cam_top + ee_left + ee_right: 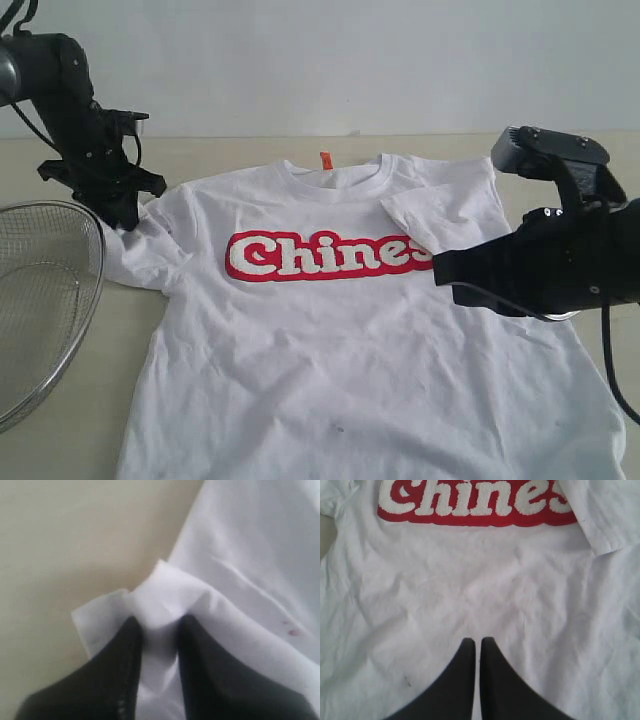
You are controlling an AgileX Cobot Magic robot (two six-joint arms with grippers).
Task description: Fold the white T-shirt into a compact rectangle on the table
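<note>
The white T-shirt (330, 380) lies print-up on the counter (122, 345), with its lower body nearest you. Over its chest, note the right pincer (478, 651): it is fully closed and holds nothing. Farther back, the left pincer (160, 622) is narrowed onto the sleeve edge (100, 615), and a bunched fold of fabric is gripped between its fingers (125, 650). A wire basket (40, 300) sits just beside that sleeve.
</note>
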